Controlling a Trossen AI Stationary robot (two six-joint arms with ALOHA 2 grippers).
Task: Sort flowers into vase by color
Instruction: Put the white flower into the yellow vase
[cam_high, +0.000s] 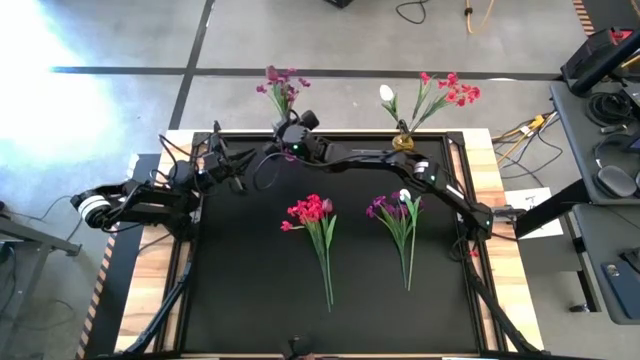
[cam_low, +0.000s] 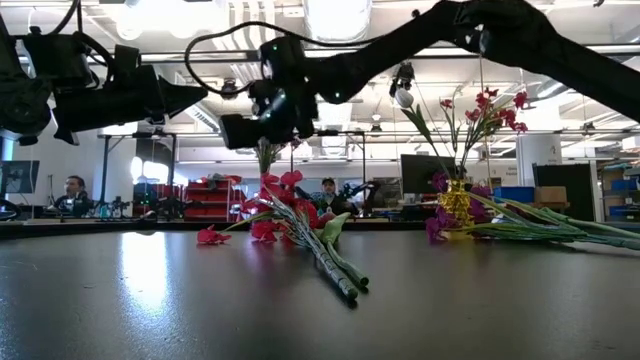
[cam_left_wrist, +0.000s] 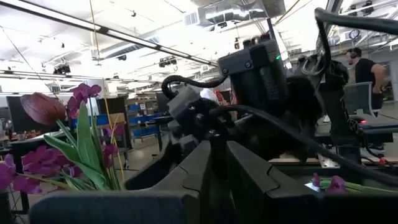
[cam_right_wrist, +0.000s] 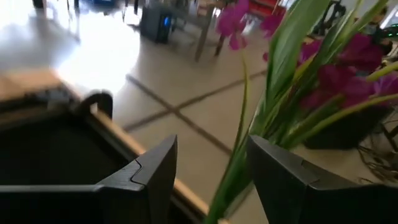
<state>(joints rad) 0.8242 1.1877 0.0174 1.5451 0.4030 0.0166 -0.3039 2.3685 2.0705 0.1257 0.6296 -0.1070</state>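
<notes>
A purple flower bunch (cam_high: 281, 84) stands at the tabletop's (cam_high: 250, 280) twelve o'clock edge. The right gripper (cam_right_wrist: 208, 171), fingers apart, brackets its stems, apparently without contact. Nearby, the left gripper (cam_high: 215, 152) waits, fingers nearly together.

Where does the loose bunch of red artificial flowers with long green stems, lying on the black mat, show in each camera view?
High view: the red flower bunch lies just left of centre, stems toward the table's near edge.
Low view: centre of the picture, stem ends toward the camera.
Left wrist view: not in it.
Right wrist view: not in it.
Shared landmark: the purple flower bunch lying to its right in both views.
</notes>
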